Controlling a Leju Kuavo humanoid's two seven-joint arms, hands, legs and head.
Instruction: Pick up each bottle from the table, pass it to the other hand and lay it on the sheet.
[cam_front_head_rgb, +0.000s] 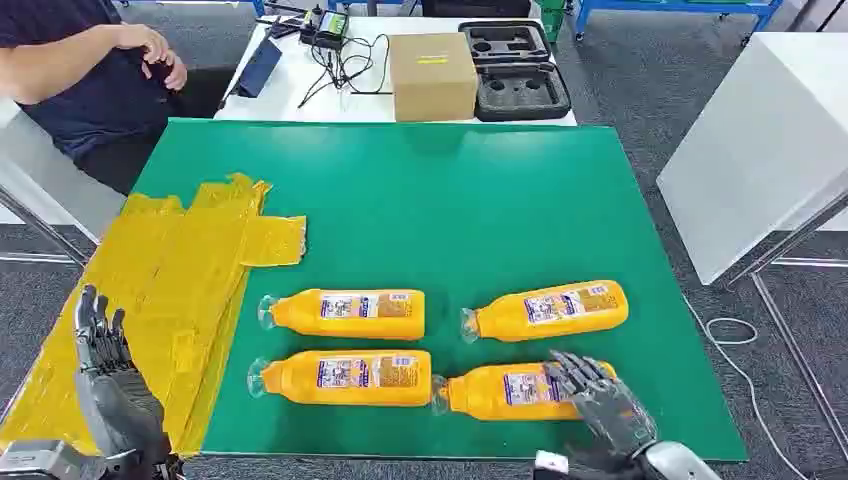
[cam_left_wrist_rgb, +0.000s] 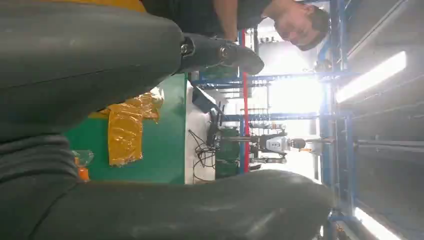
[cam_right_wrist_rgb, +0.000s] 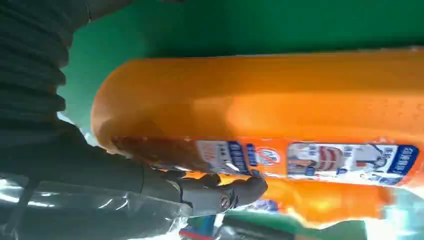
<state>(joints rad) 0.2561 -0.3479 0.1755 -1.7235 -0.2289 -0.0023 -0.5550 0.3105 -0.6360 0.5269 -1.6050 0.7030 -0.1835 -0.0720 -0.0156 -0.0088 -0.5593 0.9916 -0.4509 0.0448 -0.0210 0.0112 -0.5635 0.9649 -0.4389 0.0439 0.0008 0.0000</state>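
The step in hand looks like the first pick-up: all four bottles lie on the green bench (cam_front_head_rgb: 450, 200) and the yellow sheet (cam_front_head_rgb: 170, 270) at 9 o'clock carries nothing. The right hand (cam_front_head_rgb: 590, 395) is low at 5 o'clock, over the base end of the near-right bottle (cam_front_head_rgb: 505, 390). In the head view its fingers (cam_front_head_rgb: 570, 368) lie spread across the bottle's top. In the right wrist view a finger (cam_right_wrist_rgb: 220, 192) lies against the label side. Whether the hand already grips I cannot tell; nothing shows the bottle lifted.

The left hand (cam_front_head_rgb: 105, 365) stands at 7 o'clock over the near edge of the sheet, fingers up and apart, holding nothing.

The next move, as I judge it, calls for the right hand to close round the bottle's body and lift it level. It then has to carry the bottle toward 7 o'clock so that the waiting left hand can take it and lay it on the sheet.

The bottles are orange-yellow with clear caps and blue and white labels, all on their sides with caps toward 9 o'clock. They lie two by two: the far-left bottle (cam_front_head_rgb: 345, 313) and near-left bottle (cam_front_head_rgb: 345, 377) in one column, the far-right bottle (cam_front_head_rgb: 550, 310) just beyond the one under the hand. Smooth and round, such a body could roll or slip in a loose hold.

A person (cam_front_head_rgb: 85, 70) sits at 11 o'clock behind the bench.
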